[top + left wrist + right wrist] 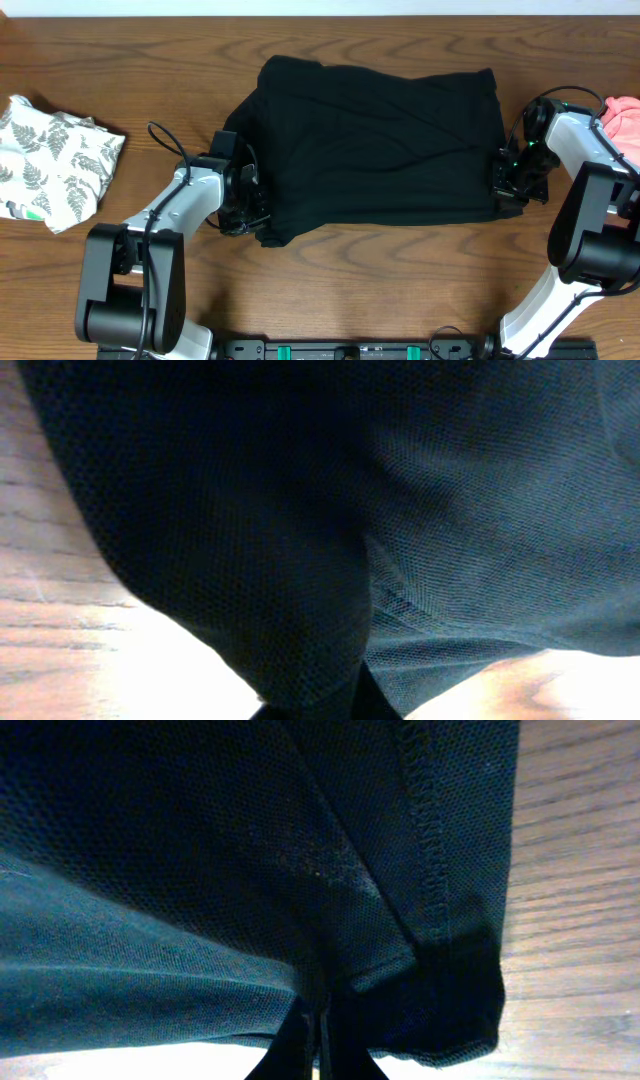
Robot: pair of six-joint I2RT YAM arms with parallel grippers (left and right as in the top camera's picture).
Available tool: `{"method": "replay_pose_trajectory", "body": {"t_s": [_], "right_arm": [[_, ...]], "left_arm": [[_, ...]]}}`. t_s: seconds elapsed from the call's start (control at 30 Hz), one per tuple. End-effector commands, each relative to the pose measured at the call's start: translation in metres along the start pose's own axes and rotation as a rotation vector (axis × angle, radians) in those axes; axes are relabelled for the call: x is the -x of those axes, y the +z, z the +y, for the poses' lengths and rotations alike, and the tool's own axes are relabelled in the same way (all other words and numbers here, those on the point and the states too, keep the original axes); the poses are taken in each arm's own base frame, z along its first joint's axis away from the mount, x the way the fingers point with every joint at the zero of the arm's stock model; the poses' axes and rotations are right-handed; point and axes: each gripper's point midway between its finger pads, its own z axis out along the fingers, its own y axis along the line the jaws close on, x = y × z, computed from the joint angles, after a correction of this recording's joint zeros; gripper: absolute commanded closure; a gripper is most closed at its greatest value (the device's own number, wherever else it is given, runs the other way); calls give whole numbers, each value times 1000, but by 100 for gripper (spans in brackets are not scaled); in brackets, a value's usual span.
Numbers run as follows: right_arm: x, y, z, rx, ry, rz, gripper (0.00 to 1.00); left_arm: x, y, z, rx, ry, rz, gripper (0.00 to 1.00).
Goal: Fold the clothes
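Black mesh fabric fills both wrist views, bunching down into each pair of closed fingers. It belongs to the black garment (380, 140), which lies spread in a rough rectangle across the middle of the table (120, 60). The left gripper (243, 212) is clamped on its near-left corner; the right gripper (515, 188) is clamped on its right edge, beside a stitched hem. A white fern-print piece (55, 160) sits crumpled at the left edge — well apart — and a pink piece (625, 115) shows at the right edge.
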Motion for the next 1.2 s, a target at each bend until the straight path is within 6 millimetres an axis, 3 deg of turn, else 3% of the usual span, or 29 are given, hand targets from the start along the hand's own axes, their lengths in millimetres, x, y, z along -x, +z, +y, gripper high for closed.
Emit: {"method": "replay_pose_trajectory", "body": {"t_s": [0.0,0.27,0.4,0.6,0.83,1.03,1.17], "right_arm": [[0,-6,1,2,-3,-20,99],[1,-7,1,2,-4,-28,99],[8,-17,3,14,-6,-82,99],[14,-48,6,24,-14,-208,99],[17,-92,8,33,-24,-380,99],[17,-98,8,34,-25,-405,99],[27,-103,9,37,-27,-451,99]], "left_arm": [[5,-16,-8,-21,25,-53,94],[5,-79,-32,-102,99,-244,94],[10,-101,-32,-85,120,-352,94],[19,-112,-30,-63,123,-427,94],[38,-123,-43,-103,154,-517,94],[53,-134,-53,-136,178,-599,94],[62,-141,-54,-131,182,-648,93]]}}
